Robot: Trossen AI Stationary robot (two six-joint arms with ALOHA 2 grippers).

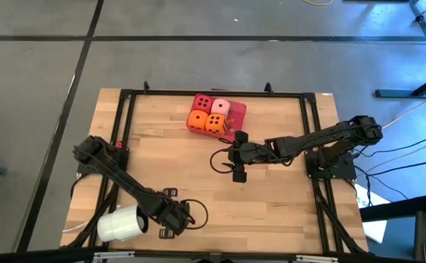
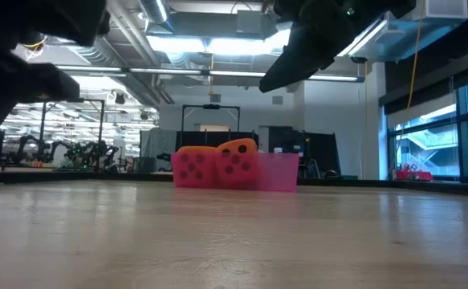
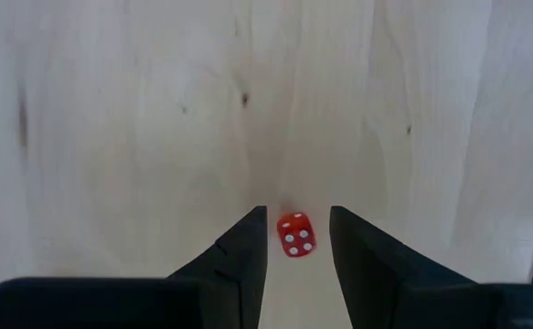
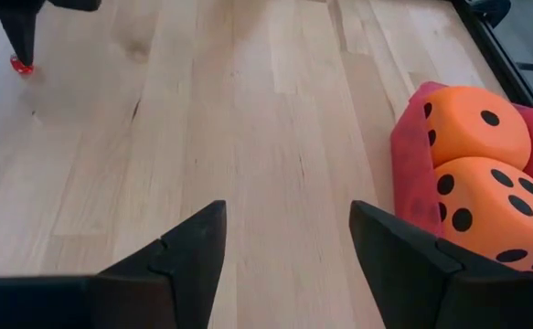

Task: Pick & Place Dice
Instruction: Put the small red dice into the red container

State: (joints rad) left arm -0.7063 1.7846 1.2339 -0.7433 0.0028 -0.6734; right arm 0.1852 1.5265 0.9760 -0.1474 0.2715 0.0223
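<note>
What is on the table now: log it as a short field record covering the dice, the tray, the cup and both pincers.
tray: red tray, far side of the table
dice in tray: red die, pink die, two orange dice
loose die: tiny red die, on bare wood
left pincer: open, fingers either side of the tiny red die, not gripping
right pincer: open, empty, mid-table beside the tray
cup: white cup, on its side, near-left corner

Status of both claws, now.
Left claw: open, fingers either side of a small red die on the table, not yet closed on it.
Right claw: open, holding nothing, beside the orange dice.
</note>
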